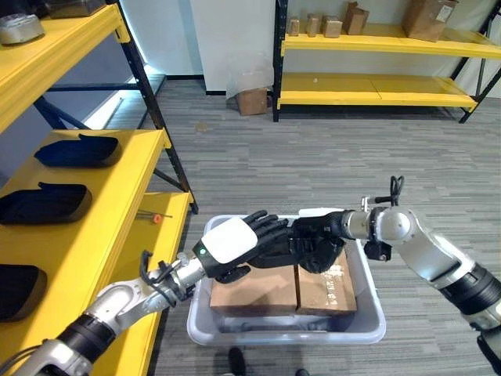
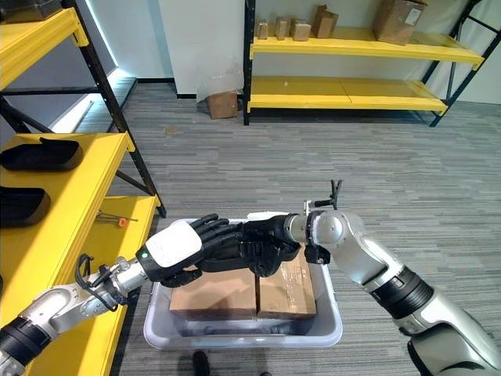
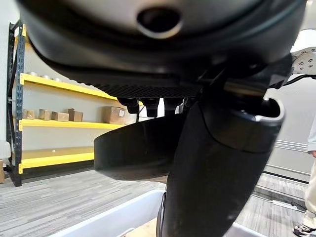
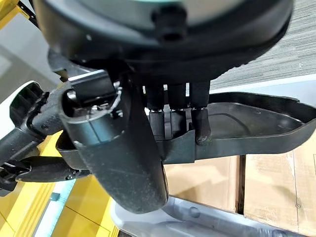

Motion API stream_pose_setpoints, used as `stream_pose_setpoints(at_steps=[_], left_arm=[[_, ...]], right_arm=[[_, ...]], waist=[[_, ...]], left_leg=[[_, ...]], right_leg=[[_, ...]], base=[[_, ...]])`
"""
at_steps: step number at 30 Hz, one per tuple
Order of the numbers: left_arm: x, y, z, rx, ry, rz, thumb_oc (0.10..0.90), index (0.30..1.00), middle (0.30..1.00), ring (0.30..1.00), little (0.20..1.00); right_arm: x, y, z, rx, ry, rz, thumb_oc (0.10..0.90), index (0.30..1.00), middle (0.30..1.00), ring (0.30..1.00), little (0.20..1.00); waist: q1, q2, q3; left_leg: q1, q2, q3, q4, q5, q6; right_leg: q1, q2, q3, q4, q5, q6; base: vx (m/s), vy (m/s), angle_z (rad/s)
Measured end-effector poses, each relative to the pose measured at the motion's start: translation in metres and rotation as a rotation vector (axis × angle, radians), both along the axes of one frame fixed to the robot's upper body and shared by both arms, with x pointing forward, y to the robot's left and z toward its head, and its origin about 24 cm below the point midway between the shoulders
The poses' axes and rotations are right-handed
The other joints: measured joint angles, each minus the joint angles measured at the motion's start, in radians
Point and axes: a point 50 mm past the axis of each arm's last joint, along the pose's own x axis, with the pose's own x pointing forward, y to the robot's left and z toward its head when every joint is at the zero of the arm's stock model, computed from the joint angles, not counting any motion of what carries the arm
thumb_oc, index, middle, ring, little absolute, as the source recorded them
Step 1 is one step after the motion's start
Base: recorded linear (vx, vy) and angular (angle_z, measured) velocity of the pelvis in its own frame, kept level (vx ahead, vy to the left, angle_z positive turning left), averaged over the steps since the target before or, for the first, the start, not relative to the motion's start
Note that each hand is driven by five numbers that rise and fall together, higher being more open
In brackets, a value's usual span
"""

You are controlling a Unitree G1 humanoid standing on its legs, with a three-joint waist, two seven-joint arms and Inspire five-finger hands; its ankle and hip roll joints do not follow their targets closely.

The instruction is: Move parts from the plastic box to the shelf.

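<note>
A black tray-shaped part (image 4: 256,123) hangs just above the grey plastic box (image 1: 368,313), held in my right hand. My left hand (image 1: 231,239), with its white back cover, is open by one end. My right hand (image 1: 321,235) holds the other end, fingers (image 4: 200,123) hooked over the rim. In the left wrist view the part (image 3: 138,148) shows as a dark curved edge. The yellow shelf (image 1: 117,204) stands at my left, with three similar black parts (image 1: 77,150) (image 1: 43,204) (image 1: 19,290) lying on it.
Two cardboard boxes (image 1: 254,290) (image 1: 325,286) lie side by side in the plastic box under the part. A small red-tipped tool (image 1: 155,217) rests on the lower shelf board. Far yellow racks (image 1: 376,82) carry cardboard boxes. A person's leg (image 3: 308,197) stands nearby.
</note>
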Motion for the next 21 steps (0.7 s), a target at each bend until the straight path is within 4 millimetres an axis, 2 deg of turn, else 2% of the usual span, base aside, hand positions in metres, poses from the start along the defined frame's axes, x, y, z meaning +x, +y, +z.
stream_pose_setpoints(at_steps=[4,21], left_arm=[[-0.002,-0.001,-0.005,0.036,-0.022,-0.011,0.900,1.000,1.000,1.000,1.000],[0.009,0.007,-0.008,0.086,-0.075,0.034,0.900,1.000,1.000,1.000,1.000]], right_arm=[[0.000,0.000,-0.008,-0.018,0.025,0.009,0.400,0.300,0.300,0.300,0.300],[0.002,0.011,-0.012,0.005,-0.016,0.070,0.400,0.300,0.300,0.300,0.300]], waist=[[0.001,0.000,0.000],[0.000,-0.001,-0.005]], left_leg=[[0.000,0.000,0.000,0.000,0.000,0.000],[0.001,0.001,0.000,0.000,0.000,0.000]], right_leg=[[0.000,0.000,0.000,0.000,0.000,0.000],[0.000,-0.002,0.001,0.000,0.001,0.000]], base=[[0.00,0.000,0.00],[0.00,0.000,0.00]])
